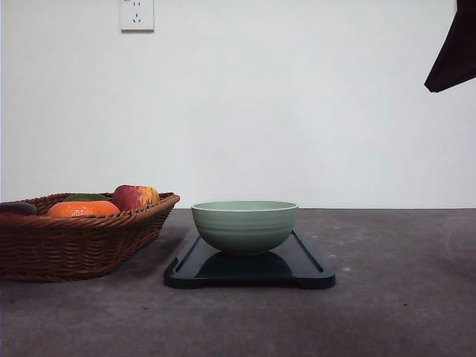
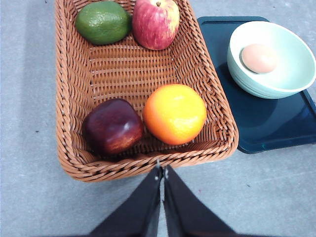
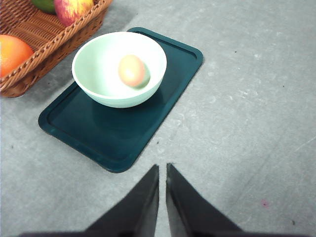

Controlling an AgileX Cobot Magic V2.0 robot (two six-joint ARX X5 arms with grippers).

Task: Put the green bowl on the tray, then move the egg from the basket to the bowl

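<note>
Nearest, left gripper [image 2: 162, 170] and right gripper [image 3: 162, 168] both closed, empty, above the counter [image 3: 247, 98]. Beyond, egg [image 3: 132, 70] resting inside green bowl [image 3: 118, 66] on tray [image 3: 118, 133] (likely fragile, slippery; best cradled gently across its middle). Beside, basket [image 2: 69, 98]. No legible writing.

The wide brown woven wicker basket [image 2: 74, 98] looks rough and ribbed. The pale sage-green glazed bowl [image 3: 106, 94] and dark teal rectangular tray [image 3: 123, 133] are smooth, faintly glossy. The grey table [image 3: 247, 98] appears matt, slightly grainy.
</note>
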